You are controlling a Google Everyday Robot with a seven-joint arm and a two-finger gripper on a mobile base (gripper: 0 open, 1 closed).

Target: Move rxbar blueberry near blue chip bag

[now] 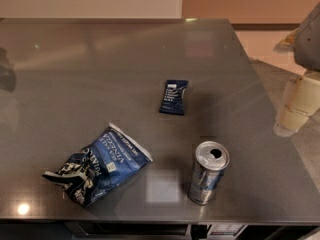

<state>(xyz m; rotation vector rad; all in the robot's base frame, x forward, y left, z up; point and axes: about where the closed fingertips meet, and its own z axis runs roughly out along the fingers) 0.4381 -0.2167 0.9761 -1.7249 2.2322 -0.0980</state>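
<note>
Bar untouched on the table; reaching for it comes first.
Left of the silver-and-blue open-topped drink can (207, 173) on the glossy grey table (100, 69) lies the large crumpled blue chip bag (100, 166). Beyond the can, slightly left, the small flat navy rxbar blueberry wrapper (174, 97) lies alone. Best to descend straight, pinch across its narrow width, and skirt the can. The cream gripper (294, 106) hangs right of the can, past the table's edge; the jaws are released.
</note>
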